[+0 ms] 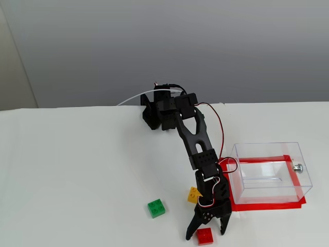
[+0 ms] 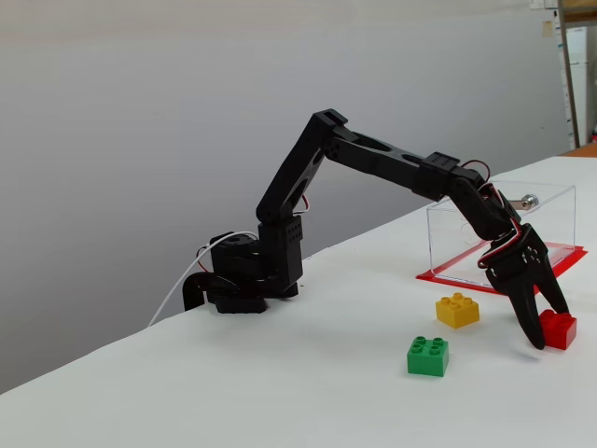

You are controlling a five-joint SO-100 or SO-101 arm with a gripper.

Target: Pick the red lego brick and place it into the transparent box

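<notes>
White table (image 1: 77, 170) under a grey wall carries everything. Near its front edge, the jaws (image 1: 205, 234) stand apart, straddling the red lego brick (image 1: 205, 236), which rests on the table. Green brick (image 1: 156, 208) and yellow brick (image 2: 457, 309) lie close by; the transparent box (image 1: 270, 172) sits toward the right edge on red tape (image 1: 267, 205).

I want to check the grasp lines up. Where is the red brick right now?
The red brick lies on the table at the bottom edge of the image view, between the fingers of the open gripper, below the yellow brick and left of the clear box.
</notes>
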